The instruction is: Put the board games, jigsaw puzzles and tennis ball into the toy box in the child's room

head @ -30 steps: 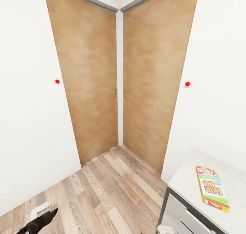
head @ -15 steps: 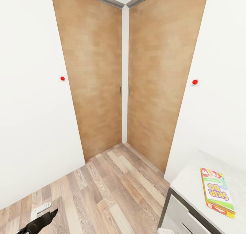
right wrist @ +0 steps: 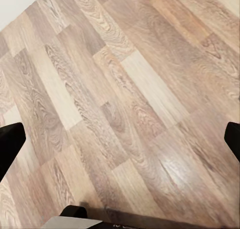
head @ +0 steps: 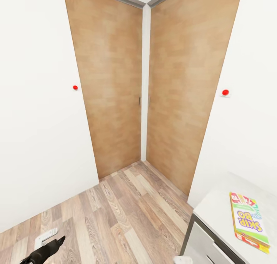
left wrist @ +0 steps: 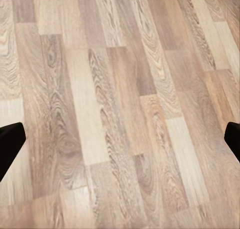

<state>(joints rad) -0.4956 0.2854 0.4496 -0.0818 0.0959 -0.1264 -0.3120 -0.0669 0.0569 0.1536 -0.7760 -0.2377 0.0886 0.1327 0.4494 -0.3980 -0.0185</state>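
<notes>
Board game (head: pixel 248 222): one flat white-and-green box with a red edge, lying flat on the table at the near right, its long side running away from the robot; well apart from both grippers.
Table (head: pixel 215 208): one pale grey top at the near right, a darker grey front below it; cut off by the right and bottom edges of the head view.
Left gripper (left wrist: pixel 120 139): two dark fingertips (left wrist: pixel 10 144) stand wide apart at either side of the left wrist view, nothing between them, bare floor beneath; in the head view a dark part of this arm shows at the near left corner.
Right gripper (right wrist: pixel 120 139): fingertips likewise spread wide, holding nothing, over bare floor.
Floor (head: pixel 115 214): wood planks, running from the far left to the near right.
Doors (head: pixel 111 83): two tall brown panels meeting at the far corner; their tops are cut off.
Red dots (head: pixel 75 87): two, one on each white wall; too small to identify.
</notes>
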